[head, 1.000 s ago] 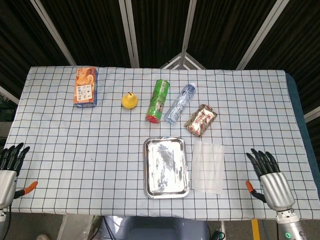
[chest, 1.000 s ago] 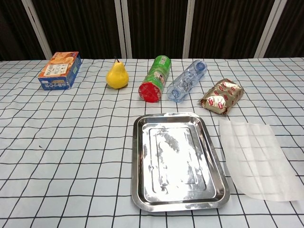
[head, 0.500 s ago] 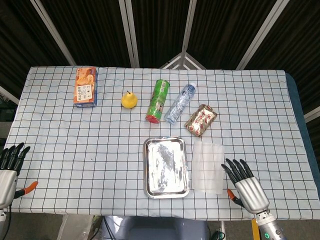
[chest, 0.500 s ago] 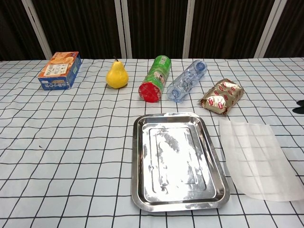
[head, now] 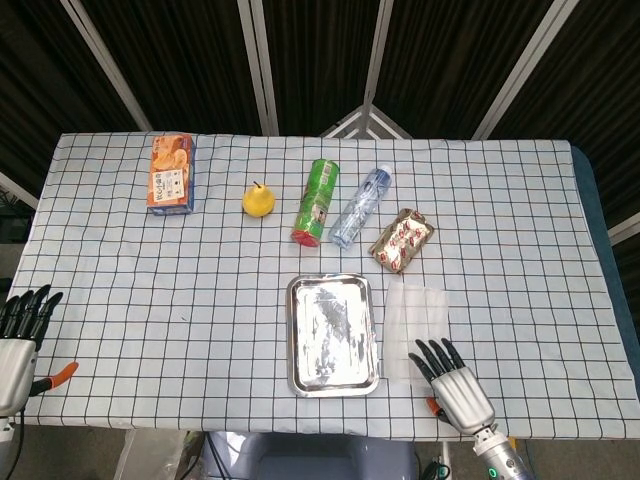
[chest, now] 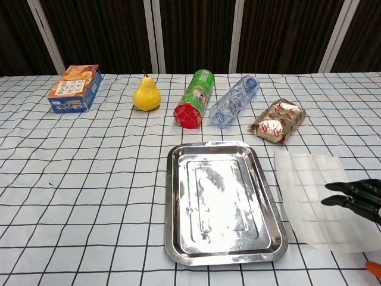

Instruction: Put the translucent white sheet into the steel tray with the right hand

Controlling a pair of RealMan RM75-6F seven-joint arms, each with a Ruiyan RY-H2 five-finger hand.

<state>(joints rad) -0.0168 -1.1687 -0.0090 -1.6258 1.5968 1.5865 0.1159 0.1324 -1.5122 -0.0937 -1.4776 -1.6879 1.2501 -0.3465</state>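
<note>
The translucent white sheet lies flat on the checked cloth, just right of the steel tray, which holds nothing. My right hand is over the sheet's near right part, fingers spread and stretched forward, holding nothing. Whether its fingers touch the sheet I cannot tell. My left hand stays at the table's near left edge, fingers apart and empty; the chest view does not show it.
Along the back lie a cracker box, a yellow pear, a green can on its side, a clear bottle and a foil snack pack. The table edge runs close behind both hands.
My right hand has moved left from the table's near right corner to above the sheet's near part. The sheet, the tray and the left hand have not moved.
</note>
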